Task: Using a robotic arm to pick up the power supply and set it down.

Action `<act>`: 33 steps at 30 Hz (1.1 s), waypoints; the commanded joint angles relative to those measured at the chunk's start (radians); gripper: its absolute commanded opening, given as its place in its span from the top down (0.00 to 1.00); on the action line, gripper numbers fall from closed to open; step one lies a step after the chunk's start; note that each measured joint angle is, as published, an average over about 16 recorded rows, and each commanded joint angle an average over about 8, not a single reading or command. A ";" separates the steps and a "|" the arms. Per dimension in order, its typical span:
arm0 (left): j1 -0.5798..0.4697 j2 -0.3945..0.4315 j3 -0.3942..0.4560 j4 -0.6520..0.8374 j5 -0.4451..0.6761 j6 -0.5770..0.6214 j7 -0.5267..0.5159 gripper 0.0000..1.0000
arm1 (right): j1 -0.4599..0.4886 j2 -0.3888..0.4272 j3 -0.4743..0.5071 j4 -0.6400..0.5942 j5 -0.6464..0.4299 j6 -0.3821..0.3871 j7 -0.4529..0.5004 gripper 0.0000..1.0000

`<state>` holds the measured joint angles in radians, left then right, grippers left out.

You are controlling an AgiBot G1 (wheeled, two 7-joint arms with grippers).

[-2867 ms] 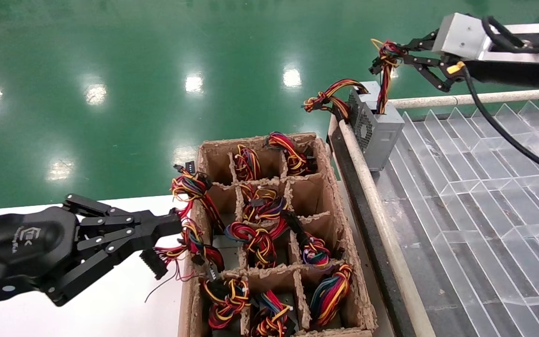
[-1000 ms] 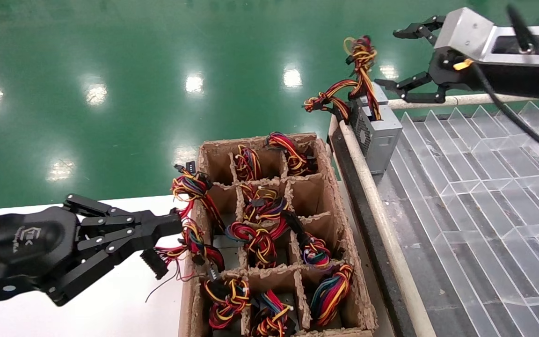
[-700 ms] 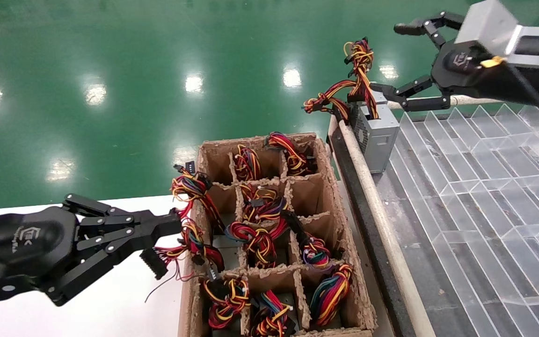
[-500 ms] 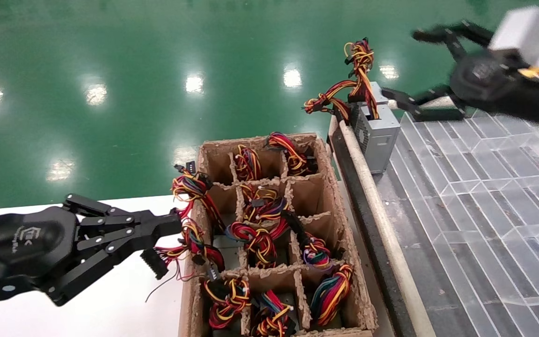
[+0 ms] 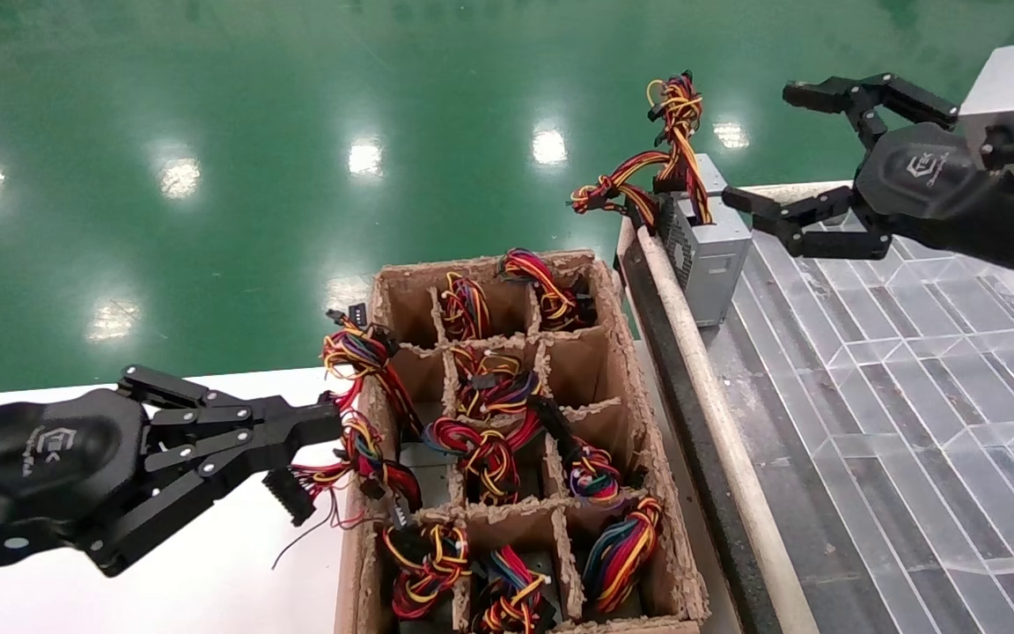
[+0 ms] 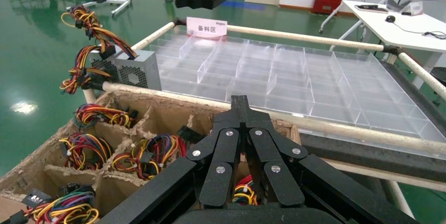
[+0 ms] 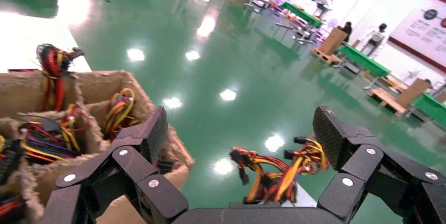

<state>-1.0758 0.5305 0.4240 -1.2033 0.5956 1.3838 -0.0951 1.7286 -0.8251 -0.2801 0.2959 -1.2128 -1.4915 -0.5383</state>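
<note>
The power supply [image 5: 708,255], a small grey vented box, stands at the far left corner of the clear divider tray [image 5: 894,352]. Its red, yellow and black wires [image 5: 679,114] stick up above it. My right gripper [image 5: 762,145] hangs open and empty just right of those wires, apart from them. In the right wrist view the wire bundle [image 7: 279,169] shows between and beyond the spread right gripper [image 7: 242,129]. My left gripper [image 5: 326,423] is shut at the left edge of the cardboard box [image 5: 639,414], beside hanging wires. The left wrist view shows the power supply [image 6: 134,71] farther off.
The cardboard box has compartments holding several more wired units. A pale tube rail [image 5: 701,370] runs between the box and the tray. A white table [image 5: 208,572] lies under the left arm. Green floor lies beyond.
My right gripper let go of the wire bundle, opened wide, and drew back to the right. The power supply stays standing on the tray. The left arm has not moved.
</note>
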 commanded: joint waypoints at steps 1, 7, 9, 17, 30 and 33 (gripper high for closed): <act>0.000 0.000 0.000 0.000 0.000 0.000 0.000 0.00 | -0.026 0.009 0.000 0.039 0.019 0.000 0.029 0.00; 0.000 0.000 0.000 0.000 0.000 0.000 0.000 0.00 | -0.105 0.034 0.000 0.159 0.078 -0.001 0.117 0.00; 0.000 0.000 0.000 0.000 0.000 0.000 0.000 0.00 | -0.131 0.043 0.000 0.199 0.097 -0.001 0.146 0.00; 0.000 0.000 0.000 0.000 0.000 0.000 0.000 0.00 | -0.248 0.081 0.000 0.375 0.183 -0.002 0.276 0.00; 0.000 0.000 0.000 0.000 0.000 0.000 0.000 0.00 | -0.448 0.146 0.000 0.677 0.330 -0.003 0.497 0.00; 0.000 0.000 0.000 0.000 0.000 0.000 0.000 0.00 | -0.494 0.162 0.000 0.746 0.364 -0.003 0.548 0.00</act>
<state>-1.0758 0.5305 0.4240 -1.2033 0.5956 1.3838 -0.0951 1.2351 -0.6637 -0.2797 1.0416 -0.8490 -1.4946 0.0094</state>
